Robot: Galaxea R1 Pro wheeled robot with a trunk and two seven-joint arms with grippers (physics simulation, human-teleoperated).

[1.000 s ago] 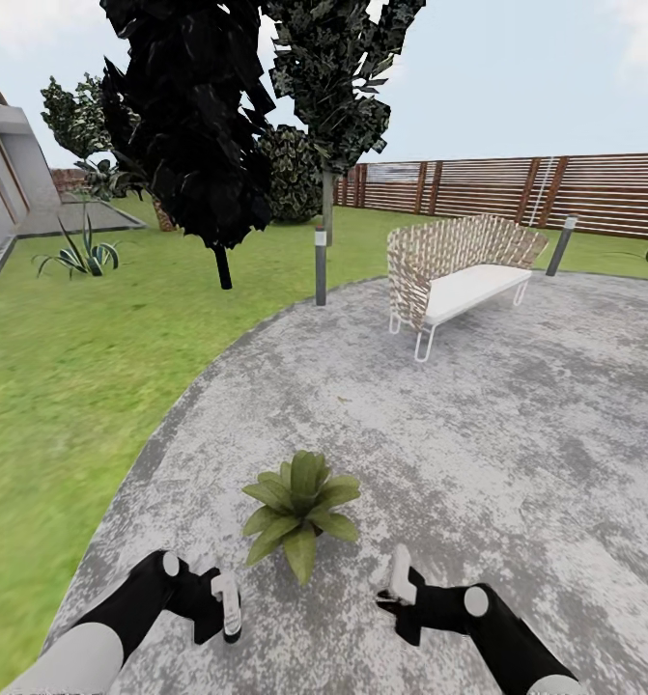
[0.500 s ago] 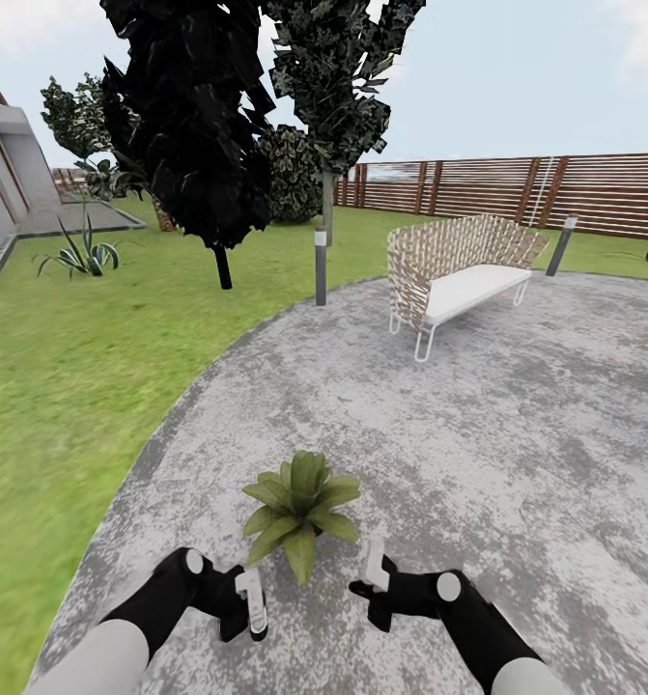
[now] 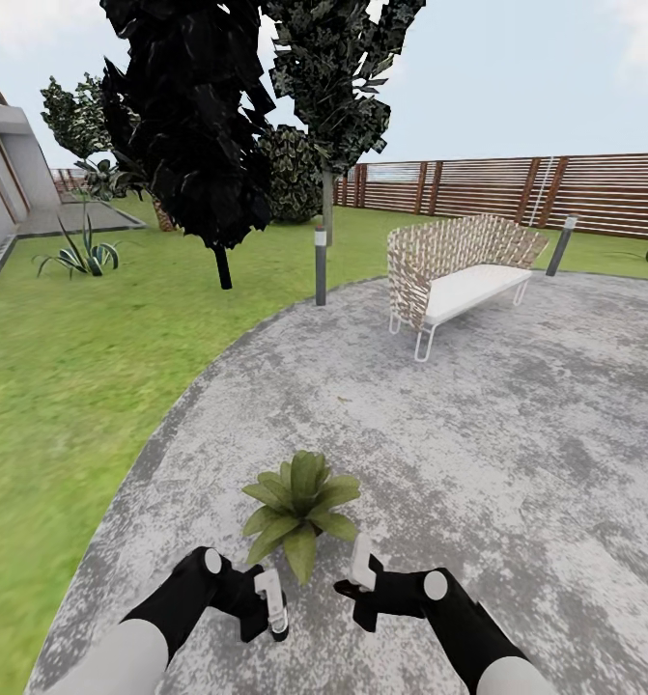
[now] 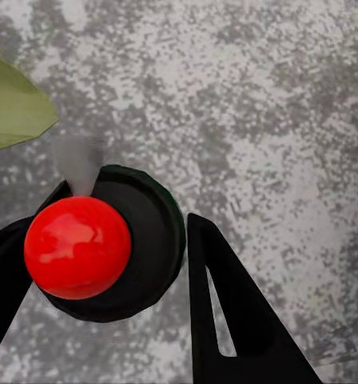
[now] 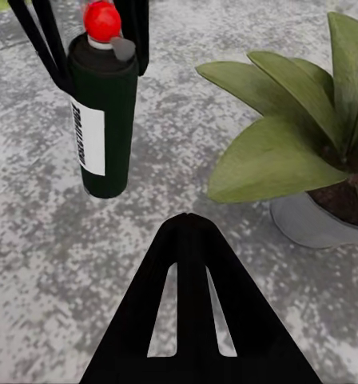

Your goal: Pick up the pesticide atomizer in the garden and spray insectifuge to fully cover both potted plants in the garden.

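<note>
One potted plant (image 3: 299, 507), a low rosette of broad green leaves, stands on the grey stone patio (image 3: 478, 434) just ahead of both arms. My left gripper (image 3: 270, 603) is at the plant's near left, shut on the pesticide atomizer (image 4: 123, 256), whose red cap sits between the black fingers. In the right wrist view the atomizer (image 5: 105, 120) is a dark green bottle with a white label, upright, beside the plant (image 5: 307, 136) and its grey pot (image 5: 307, 226). My right gripper (image 3: 360, 569) is at the plant's near right, shut and holding nothing.
A wicker bench (image 3: 459, 265) with a white seat stands further back on the patio. Grey lamp posts (image 3: 321, 265) (image 3: 561, 246) mark the patio's edge. Lawn (image 3: 63, 367), dark trees (image 3: 198, 125), a spiky agave (image 3: 82, 256) and a slatted fence (image 3: 555, 193) lie beyond.
Both arms have swung inward toward the plant, so the two grippers are closer together and nearer its leaves. The camera and plant have stayed put.
</note>
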